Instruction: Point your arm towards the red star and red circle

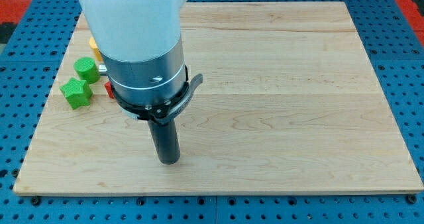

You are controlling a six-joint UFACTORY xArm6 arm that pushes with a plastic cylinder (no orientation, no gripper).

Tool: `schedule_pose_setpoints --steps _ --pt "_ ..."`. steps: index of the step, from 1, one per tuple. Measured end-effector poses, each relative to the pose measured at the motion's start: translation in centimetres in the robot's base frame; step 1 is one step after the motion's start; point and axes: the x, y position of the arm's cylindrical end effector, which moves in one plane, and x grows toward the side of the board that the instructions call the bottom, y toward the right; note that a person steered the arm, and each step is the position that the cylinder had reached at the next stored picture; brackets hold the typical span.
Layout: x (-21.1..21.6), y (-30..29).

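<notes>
My tip [169, 160] rests on the wooden board [278, 105] near the view's bottom, left of centre. A small piece of a red block [108, 89] shows at the left edge of my arm's body; its shape is hidden. A green round block [85, 68] and a green star block [75, 93] lie at the board's left side, left of the red piece. A sliver of a yellow block [94, 48] shows above them, partly behind my arm. My tip is to the right of and below all these blocks, apart from them.
My arm's large white and metal body [139, 45] covers the upper left of the board and may hide other blocks. A blue pegboard surface [397, 85] surrounds the board.
</notes>
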Motion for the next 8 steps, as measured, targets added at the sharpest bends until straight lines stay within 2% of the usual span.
schedule_pose_setpoints --steps 4,5,7,8 --pt "0.0 -1.2" --pt "-1.3 -6.4" --pt "-7.8 -4.9" --pt "-6.9 -5.1"
